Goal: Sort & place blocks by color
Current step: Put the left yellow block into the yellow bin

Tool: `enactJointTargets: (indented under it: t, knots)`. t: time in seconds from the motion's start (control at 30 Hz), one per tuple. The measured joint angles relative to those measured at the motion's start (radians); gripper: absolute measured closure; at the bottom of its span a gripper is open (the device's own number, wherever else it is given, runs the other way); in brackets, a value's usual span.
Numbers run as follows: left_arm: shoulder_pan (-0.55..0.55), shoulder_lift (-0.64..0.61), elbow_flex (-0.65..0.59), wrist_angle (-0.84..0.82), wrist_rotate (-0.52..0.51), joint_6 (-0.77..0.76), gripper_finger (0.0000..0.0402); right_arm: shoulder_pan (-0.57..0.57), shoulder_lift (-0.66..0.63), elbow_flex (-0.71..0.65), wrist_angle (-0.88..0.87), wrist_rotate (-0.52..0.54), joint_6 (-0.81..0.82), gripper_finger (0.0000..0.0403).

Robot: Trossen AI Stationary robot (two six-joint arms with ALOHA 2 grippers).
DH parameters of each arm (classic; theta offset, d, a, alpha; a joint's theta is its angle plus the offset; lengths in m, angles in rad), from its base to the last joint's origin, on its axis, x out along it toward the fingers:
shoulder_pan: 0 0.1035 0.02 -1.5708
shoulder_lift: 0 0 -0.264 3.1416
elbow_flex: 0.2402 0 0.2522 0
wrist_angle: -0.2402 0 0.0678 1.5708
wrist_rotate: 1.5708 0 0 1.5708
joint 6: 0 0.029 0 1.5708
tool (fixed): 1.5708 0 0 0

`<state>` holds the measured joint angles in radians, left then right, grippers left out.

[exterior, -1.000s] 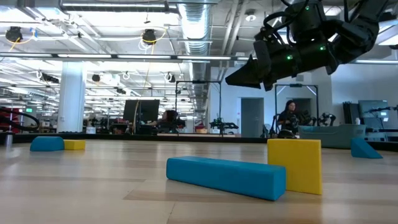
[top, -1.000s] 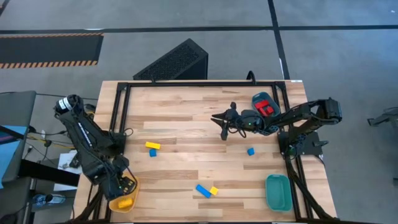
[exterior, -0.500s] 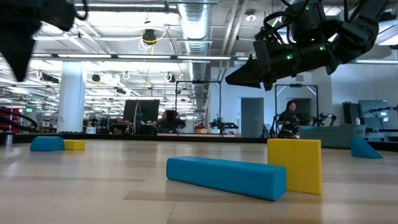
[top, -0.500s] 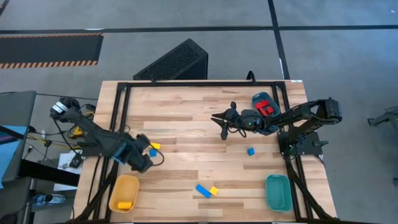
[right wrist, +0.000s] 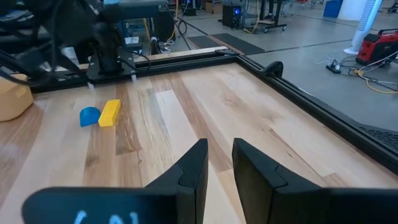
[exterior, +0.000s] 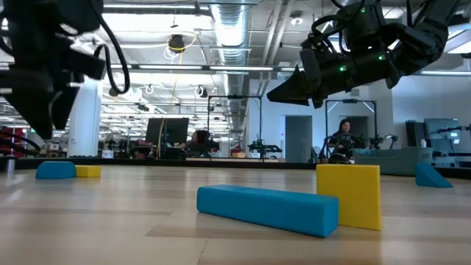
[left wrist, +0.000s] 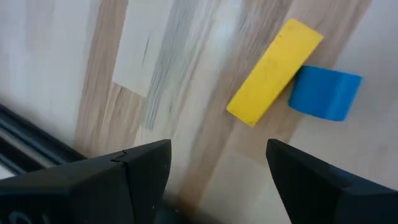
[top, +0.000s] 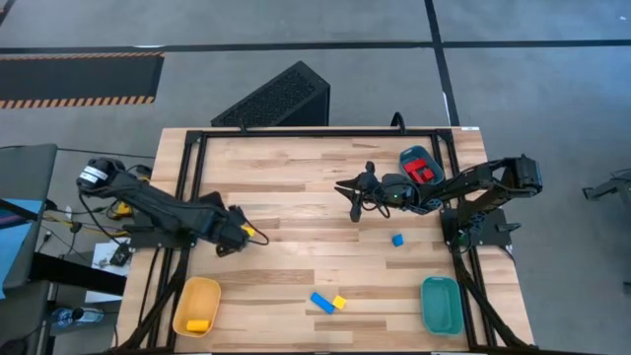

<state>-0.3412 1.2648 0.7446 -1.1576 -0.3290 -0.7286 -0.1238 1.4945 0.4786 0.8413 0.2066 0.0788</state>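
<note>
My left gripper hangs open, pointing down, over the table's left part. Just beyond its fingertips a yellow bar block lies flat on the wood, and a blue block sits against one long side of it. My right gripper waits above the far right part, its fingers a narrow gap apart with nothing between them. Another blue block lies near it. A blue bar and a yellow cube rest side by side near the front edge.
A yellow oval tray with one yellow block stands at the near left corner. One teal tray stands at the near right, and another with red blocks at the far right. A black frame rims the table.
My left gripper has swung from over the yellow tray toward the table's far edge and to the right, rolling as it went. It now hangs above the yellow bar and the blue block beside it, its fingers still apart. No block has moved.
</note>
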Motion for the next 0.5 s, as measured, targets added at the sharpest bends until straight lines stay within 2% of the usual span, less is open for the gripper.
enactJointTargets:
  t: [0.27, 0.5]
  knots:
    - [0.103, 0.000, -0.060, 0.155, 0.012, 0.195, 0.0152, 0.000, 0.000, 0.000, 0.000, 0.000, 0.000, 0.0305]
    - [0.157, 0.000, -0.060, 0.200, 0.036, 0.257, 0.0152, 0.000, 0.000, 0.000, -0.007, 0.000, 0.000, 0.0305]
